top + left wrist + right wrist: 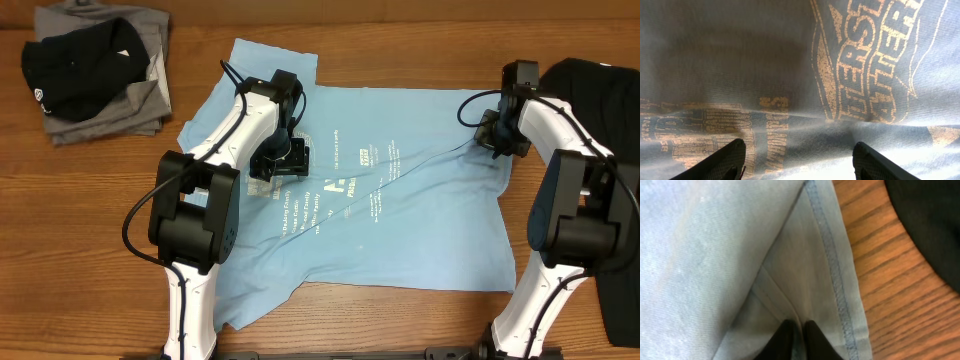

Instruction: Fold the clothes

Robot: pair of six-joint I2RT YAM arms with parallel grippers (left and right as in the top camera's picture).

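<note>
A light-blue T-shirt (400, 220) with printed lettering lies spread across the wooden table. My left gripper (285, 158) hovers low over its left chest area. It is open, both fingers (725, 160) wide apart above the lettering (875, 65), with nothing between them. My right gripper (492, 135) is at the shirt's upper right edge. In the right wrist view it (799, 335) is shut on a raised fold of the blue fabric (715, 255), just inside the stitched hem (836, 275). A taut crease runs from that pinch toward the shirt's middle. A black T-shirt (610, 150) lies at the right.
A pile of grey and black clothes (95, 70) sits at the back left corner. The black T-shirt (925, 220) lies close beside the blue hem, with a strip of bare wood (880, 280) between them.
</note>
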